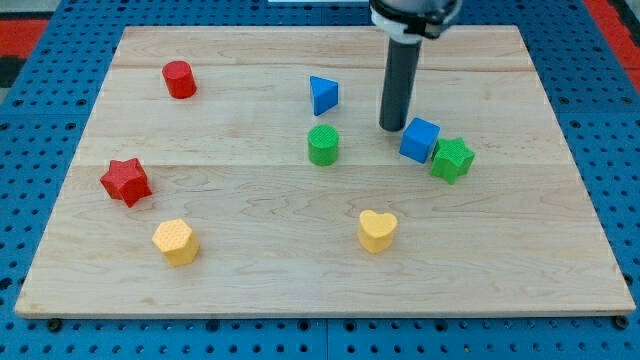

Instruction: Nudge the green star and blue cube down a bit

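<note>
Two target blocks, the blue cube [420,139] and green star [452,159], sit touching at the desk's [250,280] right, my tip [391,128], a bare rod holding nothing, seemingly just above-left to push them downward.

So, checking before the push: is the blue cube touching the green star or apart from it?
Touching: the blue cube and green star sit edge to edge, no board visible between.

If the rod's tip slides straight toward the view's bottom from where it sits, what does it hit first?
Probably the yellow heart: my tip sits just left of the blue cube, so it would likely graze past; the yellow heart block lies farther down.
</note>
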Action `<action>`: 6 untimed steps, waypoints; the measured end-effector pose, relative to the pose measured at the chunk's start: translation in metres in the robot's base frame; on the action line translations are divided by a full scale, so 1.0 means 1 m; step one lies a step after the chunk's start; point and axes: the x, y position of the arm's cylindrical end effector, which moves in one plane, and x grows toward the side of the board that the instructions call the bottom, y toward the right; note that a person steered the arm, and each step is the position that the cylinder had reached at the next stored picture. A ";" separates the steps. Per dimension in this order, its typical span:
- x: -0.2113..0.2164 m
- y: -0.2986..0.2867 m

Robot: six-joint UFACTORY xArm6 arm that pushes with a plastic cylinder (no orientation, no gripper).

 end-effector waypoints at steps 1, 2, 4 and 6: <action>0.034 0.033; 0.009 0.029; 0.025 0.082; 0.054 0.112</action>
